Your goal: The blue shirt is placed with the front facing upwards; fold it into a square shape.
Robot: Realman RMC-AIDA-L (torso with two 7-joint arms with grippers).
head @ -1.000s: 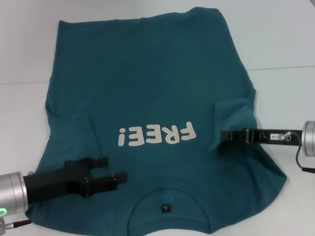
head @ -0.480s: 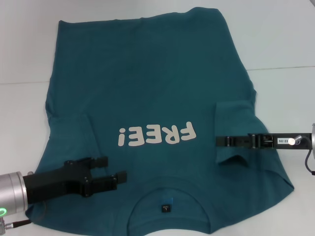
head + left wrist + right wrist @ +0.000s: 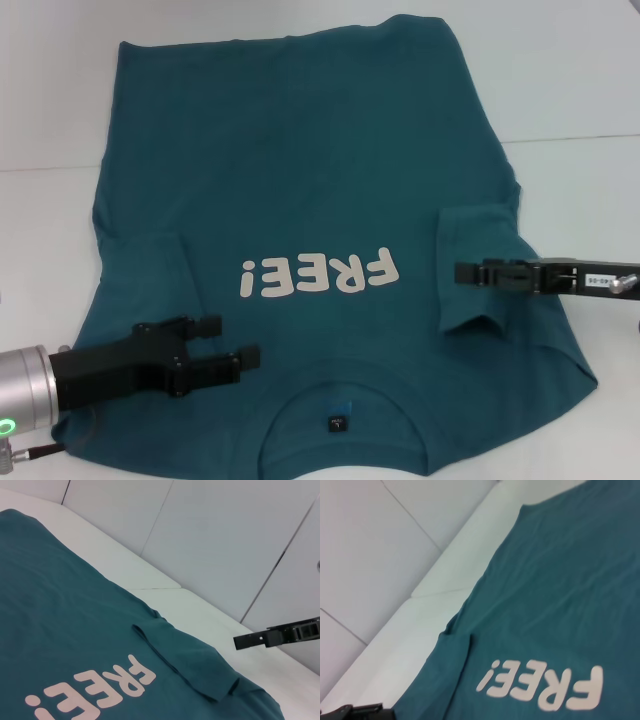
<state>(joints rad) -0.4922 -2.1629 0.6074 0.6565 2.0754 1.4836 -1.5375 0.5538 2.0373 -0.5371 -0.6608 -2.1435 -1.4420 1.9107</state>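
Blue shirt [image 3: 320,190] lies flat, sleeves folded inward. Left gripper [image 3: 232,343] at 7 o'clock, fingers spread. Right gripper [image 3: 462,272] at 4 o'clock; finger state cannot be determined.

Left end effector [image 3: 222,343]: matte black, two blunt fingers [image 3: 207,325] w/ blocky mount, on silver cylindrical wrist w/ green LED ring, thin dark cable below. Right end effector [image 3: 464,272]: slim black bar, white label strip, silver knob at wrist end.

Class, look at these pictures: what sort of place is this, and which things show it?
Probably a robot test bench or lab: a blue shirt spread on a plain white table, pale wall panels behind, and the left gripper and right gripper over it.
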